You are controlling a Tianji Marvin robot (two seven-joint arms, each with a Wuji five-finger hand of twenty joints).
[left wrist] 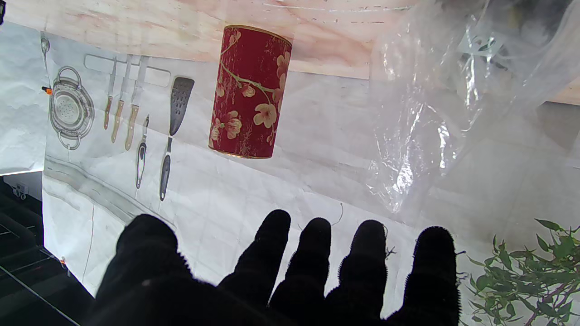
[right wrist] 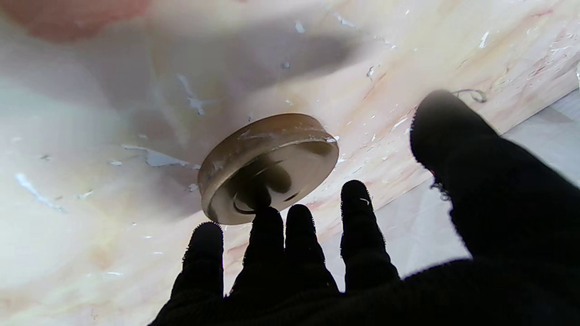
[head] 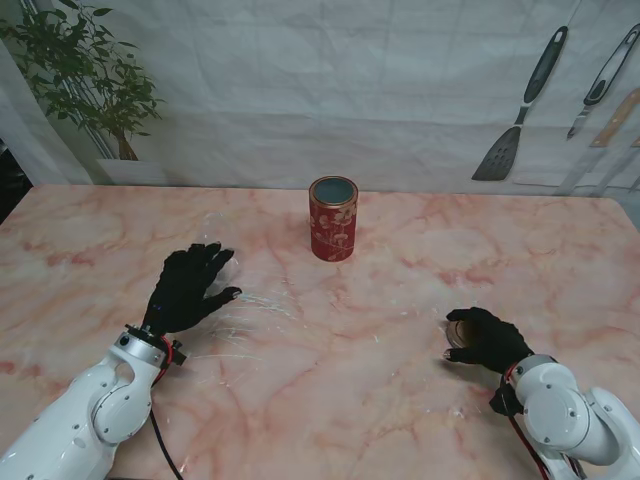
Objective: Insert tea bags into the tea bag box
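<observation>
The tea bag box is a red round tin [head: 333,218] with gold flowers, standing upright and uncovered at the table's middle, far from me; it also shows in the left wrist view [left wrist: 250,93]. Its round gold lid [right wrist: 267,167] lies on the table under the fingertips of my right hand [head: 487,338], whose fingers are spread and hold nothing. My left hand [head: 190,288] is open, fingers apart, resting by a crumpled clear plastic bag [left wrist: 435,113] that lies on the table [head: 255,303]. Something dark sits inside the bag, too blurred to name.
The marble table [head: 400,400] stretches between both hands. Behind it hangs a white backdrop printed with kitchen tools [head: 520,140]. A potted plant [head: 85,80] is printed on it at the far left.
</observation>
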